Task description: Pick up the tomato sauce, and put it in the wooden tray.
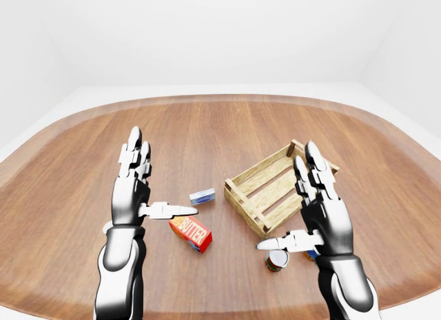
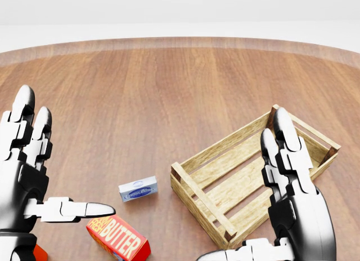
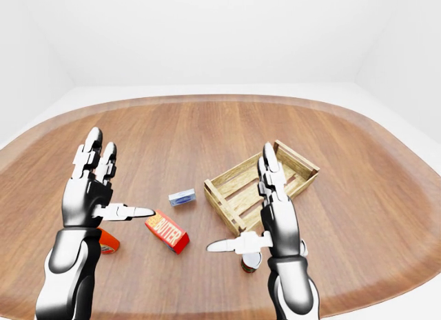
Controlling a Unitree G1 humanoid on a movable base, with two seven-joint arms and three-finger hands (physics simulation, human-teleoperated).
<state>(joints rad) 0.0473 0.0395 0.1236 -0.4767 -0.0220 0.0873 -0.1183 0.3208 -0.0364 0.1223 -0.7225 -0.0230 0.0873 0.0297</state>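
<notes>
Both hands hover above the tabletop (image 1: 83,168) with fingers spread and thumbs turned inward, holding nothing, so the reach has not yet closed on anything. The right hand (image 1: 318,211) hangs over the table's near edge, just on the near side of the wooden tray (image 1: 275,189), and this looks deliberate: a small can (image 1: 276,260) stands upright beneath its thumb, which I take to be the tomato sauce, though its label is too small to read. The can stands close to the tray's near corner, so the carry should be short. The tray lies empty, askew to the table edge, its open top free to receive the can. The left hand (image 1: 134,178) is held up over the near left part of the table, beside the butter box (image 1: 191,233) and a small blue box (image 1: 202,196), probably just keeping clear. Another red thing (image 3: 108,241) shows by the left forearm; what it is I cannot tell.
</notes>
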